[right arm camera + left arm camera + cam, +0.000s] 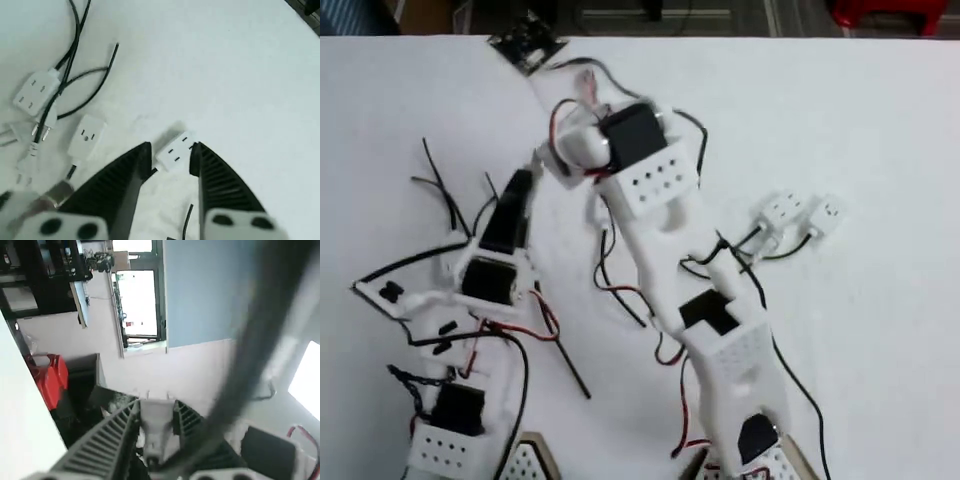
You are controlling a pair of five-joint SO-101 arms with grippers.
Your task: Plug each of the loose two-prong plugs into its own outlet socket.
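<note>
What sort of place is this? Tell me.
Likely a robotics lab or workshop: a white tabletop strewn with small white plastic outlet sockets and loose black cables, with a bright window behind.

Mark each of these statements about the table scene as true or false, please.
1. The right tool is open, and a white plastic outlet socket lies between its fingers in the right wrist view. True.
2. The table surface is black. False: the table surface is white.
3. The left tool has a small white plastic part between its fingers. True.
4. The thin cables lying by the sockets are white. False: the thin cables are black.
</note>
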